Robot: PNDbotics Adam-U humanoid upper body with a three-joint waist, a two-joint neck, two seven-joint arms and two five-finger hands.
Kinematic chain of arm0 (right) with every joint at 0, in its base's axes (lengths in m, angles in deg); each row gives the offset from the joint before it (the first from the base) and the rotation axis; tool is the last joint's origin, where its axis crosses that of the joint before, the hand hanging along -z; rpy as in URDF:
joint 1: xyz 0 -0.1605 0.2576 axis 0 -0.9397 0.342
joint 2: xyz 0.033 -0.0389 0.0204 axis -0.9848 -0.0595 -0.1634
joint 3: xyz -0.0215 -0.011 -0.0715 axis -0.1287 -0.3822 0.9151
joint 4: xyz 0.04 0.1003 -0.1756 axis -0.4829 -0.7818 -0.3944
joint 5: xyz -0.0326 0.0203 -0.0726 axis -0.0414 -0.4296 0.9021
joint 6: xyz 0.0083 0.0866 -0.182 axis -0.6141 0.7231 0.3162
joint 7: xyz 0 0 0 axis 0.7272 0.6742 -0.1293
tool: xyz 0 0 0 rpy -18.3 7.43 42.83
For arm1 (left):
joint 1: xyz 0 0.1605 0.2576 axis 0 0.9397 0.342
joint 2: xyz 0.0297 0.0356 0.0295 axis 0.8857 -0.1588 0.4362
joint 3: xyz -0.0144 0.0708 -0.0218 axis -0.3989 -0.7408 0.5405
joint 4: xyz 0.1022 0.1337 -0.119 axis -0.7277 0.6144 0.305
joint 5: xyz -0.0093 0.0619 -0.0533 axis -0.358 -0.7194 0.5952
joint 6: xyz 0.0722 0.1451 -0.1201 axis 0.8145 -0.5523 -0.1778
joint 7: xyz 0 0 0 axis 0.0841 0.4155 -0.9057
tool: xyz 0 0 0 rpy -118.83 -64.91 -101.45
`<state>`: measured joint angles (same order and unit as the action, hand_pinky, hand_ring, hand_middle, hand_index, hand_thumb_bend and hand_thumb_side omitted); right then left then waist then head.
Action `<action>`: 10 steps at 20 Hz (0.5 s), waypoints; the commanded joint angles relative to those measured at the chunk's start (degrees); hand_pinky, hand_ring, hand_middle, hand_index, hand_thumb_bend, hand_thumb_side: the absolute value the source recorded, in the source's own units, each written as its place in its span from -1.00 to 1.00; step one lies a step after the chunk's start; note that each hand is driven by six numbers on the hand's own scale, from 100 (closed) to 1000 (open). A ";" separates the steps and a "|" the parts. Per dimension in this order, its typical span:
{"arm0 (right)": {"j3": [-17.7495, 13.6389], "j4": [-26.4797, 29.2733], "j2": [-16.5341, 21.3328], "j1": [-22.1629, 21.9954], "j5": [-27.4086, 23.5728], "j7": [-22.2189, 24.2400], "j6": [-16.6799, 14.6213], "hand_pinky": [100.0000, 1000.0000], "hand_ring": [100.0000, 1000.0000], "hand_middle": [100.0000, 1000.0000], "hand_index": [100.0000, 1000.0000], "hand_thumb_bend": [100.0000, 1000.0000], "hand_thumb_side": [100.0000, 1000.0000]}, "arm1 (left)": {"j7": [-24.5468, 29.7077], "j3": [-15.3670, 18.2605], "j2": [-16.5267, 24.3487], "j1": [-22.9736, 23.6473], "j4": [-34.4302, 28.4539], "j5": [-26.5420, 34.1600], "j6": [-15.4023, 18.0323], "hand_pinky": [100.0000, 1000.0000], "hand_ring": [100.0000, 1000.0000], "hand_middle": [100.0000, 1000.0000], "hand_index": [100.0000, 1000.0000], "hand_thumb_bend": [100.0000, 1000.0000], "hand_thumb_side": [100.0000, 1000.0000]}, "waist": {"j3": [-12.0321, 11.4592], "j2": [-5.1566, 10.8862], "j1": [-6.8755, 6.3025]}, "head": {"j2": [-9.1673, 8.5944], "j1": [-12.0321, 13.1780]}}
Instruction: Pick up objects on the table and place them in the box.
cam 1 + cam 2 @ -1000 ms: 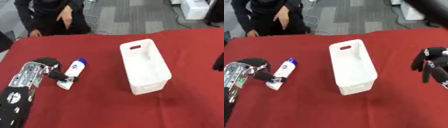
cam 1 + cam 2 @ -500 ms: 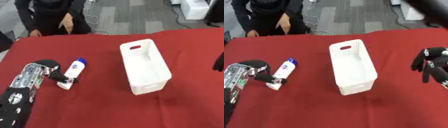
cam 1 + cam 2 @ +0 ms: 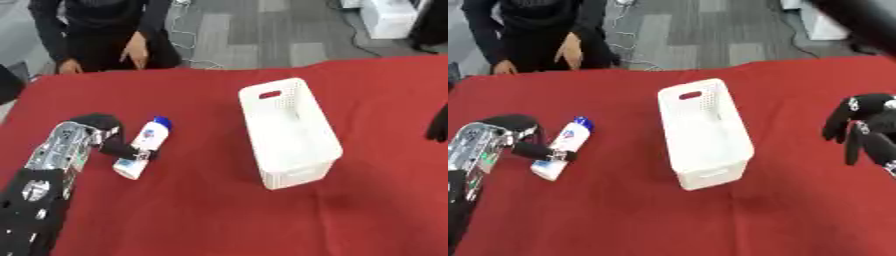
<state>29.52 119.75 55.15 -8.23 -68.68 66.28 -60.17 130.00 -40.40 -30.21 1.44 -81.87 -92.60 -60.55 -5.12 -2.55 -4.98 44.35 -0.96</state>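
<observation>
- We are closing our left hand [image 3: 92,135] on the bottle [image 3: 144,146], a white one with a blue cap lying on its side on the left of the red desk [image 3: 201,210]; a dark finger is crossing its lower body and the rest of the hand is curling just beside it.
- Against the pictures from a second ago, the hand is sitting slightly closer in on the bottle, while the bottle itself is lying where it was, cap pointing away from us.
- We are judging from this that the grasp is being settled and the lift is not yet begun; the bottle is still resting on the desk, well apart from the box.
- The white box [image 3: 289,132] is standing upright and looking empty near the middle of the desk, its long side running away from us, unmoved.
- Our right hand [image 3: 866,131] is hanging idle over the desk's right edge, its fingers relaxed and holding nothing.
- The right eye view is showing only the fingers of that hand, pointing down; the left eye view is catching only a dark sliver of it at the right border.
</observation>
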 commanded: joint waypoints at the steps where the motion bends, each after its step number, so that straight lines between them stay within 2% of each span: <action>1: -0.41 0.59 1.64 0.69 -0.27 8.67 -8.38 -0.48 -0.17 -0.09 -0.45 -0.79 1.00 | -0.53 0.37 0.65 -1.50 -0.35 -0.15 -0.03 -0.03 0.54 0.66 0.52 0.16 1.00 | -0.01 0.73 0.16 | -0.23 0.37; 10: -0.36 0.59 1.55 0.57 -0.15 8.79 -8.42 -0.48 -0.17 -0.09 -0.45 -0.79 1.00 | -1.17 0.23 -0.43 -2.42 1.09 -1.10 -0.07 -0.03 0.54 0.67 0.52 0.17 1.00 | -0.11 0.73 0.24 | -0.23 0.43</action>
<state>29.52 119.75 55.15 -8.23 -68.80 66.49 -59.97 129.18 -40.41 -31.28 0.37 -80.36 -93.45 -60.60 -5.13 -2.55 -4.98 44.35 -0.94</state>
